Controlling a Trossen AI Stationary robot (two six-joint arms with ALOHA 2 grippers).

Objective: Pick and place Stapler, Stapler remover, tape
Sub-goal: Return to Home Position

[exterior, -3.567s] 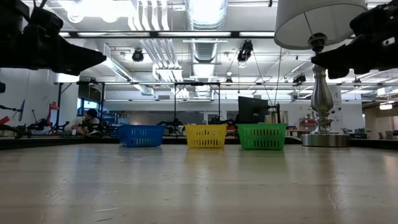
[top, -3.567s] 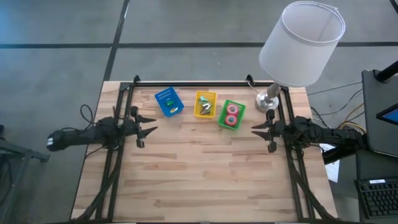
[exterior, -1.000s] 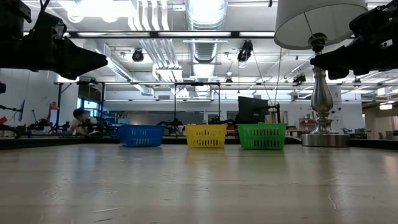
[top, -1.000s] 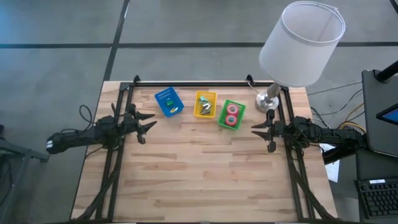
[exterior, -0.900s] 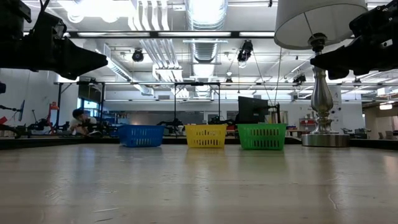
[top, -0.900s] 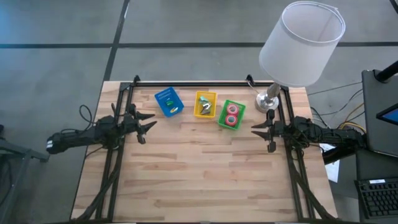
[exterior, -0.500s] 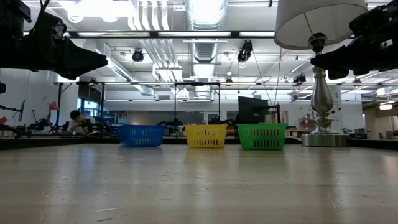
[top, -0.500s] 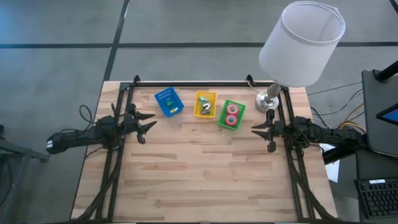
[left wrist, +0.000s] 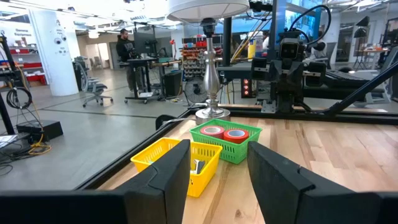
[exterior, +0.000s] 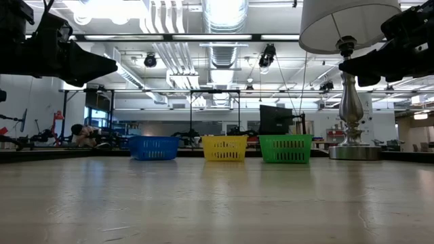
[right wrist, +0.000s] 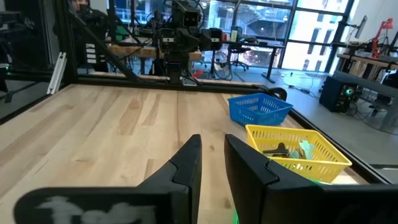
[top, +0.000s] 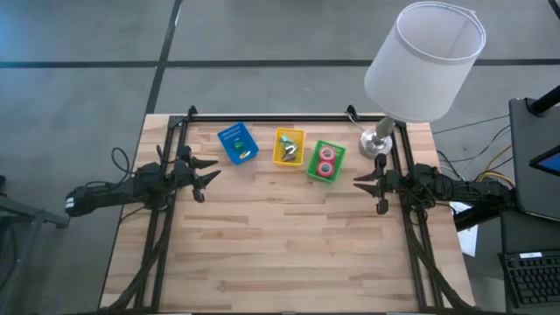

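Counting 3 bins in a row near the far edge of the tabletop [top: 280, 254]: blue bin [top: 237, 143], yellow bin [top: 289, 147] and green bin [top: 325, 161]. The green one sits closest to the lamp [top: 374, 144], which stands at the far right corner.

Tape rolls [top: 326, 154]: 2 pink-red ones visible, both inside the green bin, side by side. Can't tell if any lie under them.

Yellow bin holds 2 small items, 1 dark and 1 pale greenish; too small to name. Blue bin's contents aren't clear to me.

2 arms, 1 per side. Left gripper [top: 213, 172] hangs above the tabletop's left edge, just short of the blue bin, jaws apart w/ nothing btwn them. Right gripper [top: 360, 182] hangs above the right edge, near the lamp base & the green bin, jaws apart too w/ a narrower gap, gripping nothing.
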